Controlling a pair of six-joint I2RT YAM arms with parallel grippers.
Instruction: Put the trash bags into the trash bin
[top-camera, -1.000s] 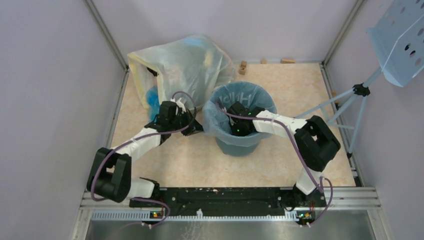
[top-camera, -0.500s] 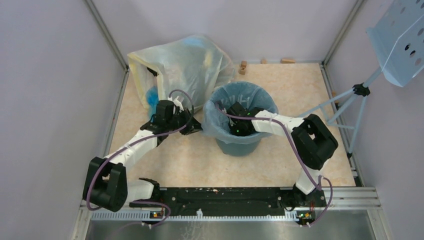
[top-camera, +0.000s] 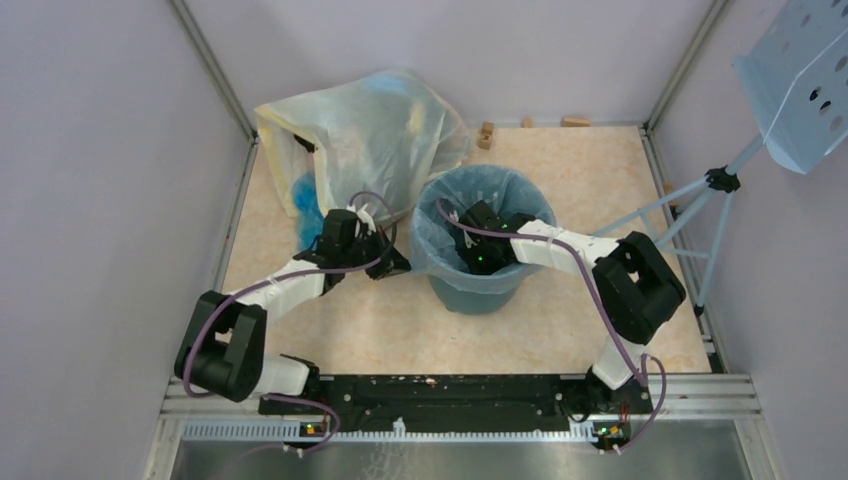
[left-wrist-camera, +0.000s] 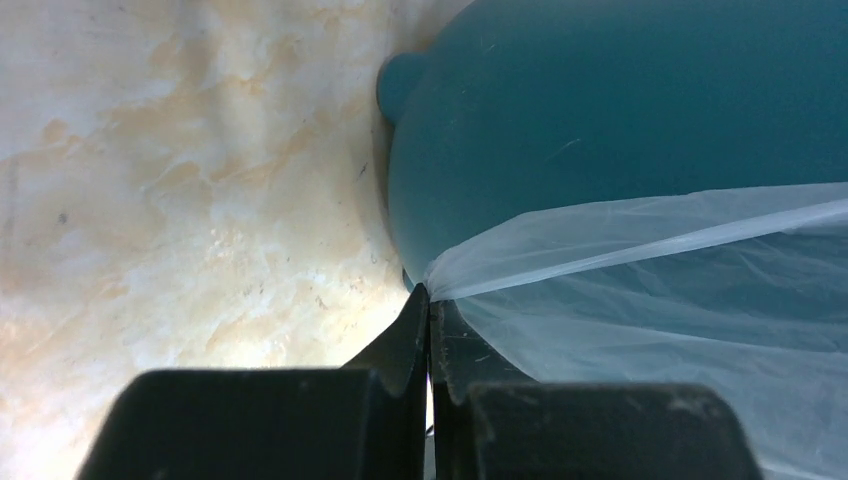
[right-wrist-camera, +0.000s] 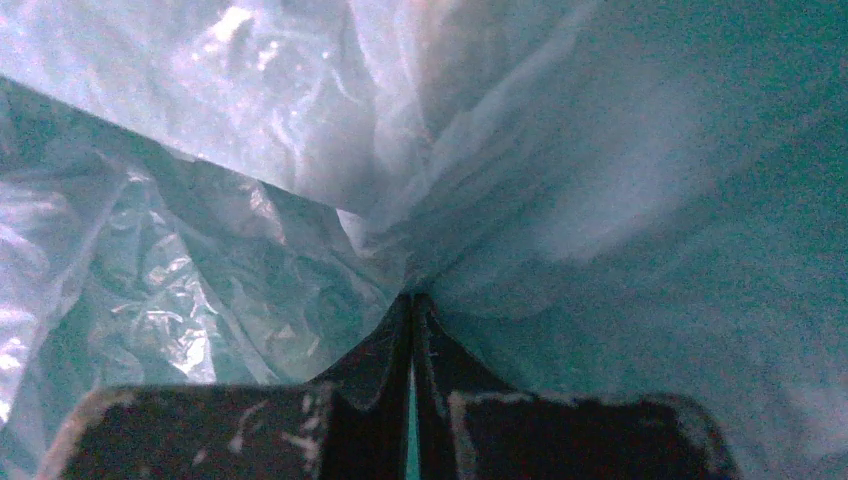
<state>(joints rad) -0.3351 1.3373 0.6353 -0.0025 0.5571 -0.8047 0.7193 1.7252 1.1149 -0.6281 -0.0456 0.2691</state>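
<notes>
The dark teal trash bin (top-camera: 480, 290) stands mid-table. The pale-blue trash bag (top-camera: 432, 235) lines it and hangs over its rim. My left gripper (top-camera: 397, 262) is just left of the bin, outside it, shut on the bag's hanging edge (left-wrist-camera: 600, 250) against the bin wall (left-wrist-camera: 620, 100); the pinch point shows in the left wrist view (left-wrist-camera: 428, 292). My right gripper (top-camera: 478, 245) reaches down inside the bin. Its jaws are closed on a fold of the bag (right-wrist-camera: 400, 220), pinched at the tips (right-wrist-camera: 412, 298).
A large yellowish translucent bag (top-camera: 360, 135) with blue items stands behind my left arm at the back left. Small wooden blocks (top-camera: 486, 132) lie along the back wall. A pale-blue tripod stand (top-camera: 720, 185) leans in at the right edge.
My left gripper has barely moved, still holding the bag edge. The right gripper stays inside the bin.
</notes>
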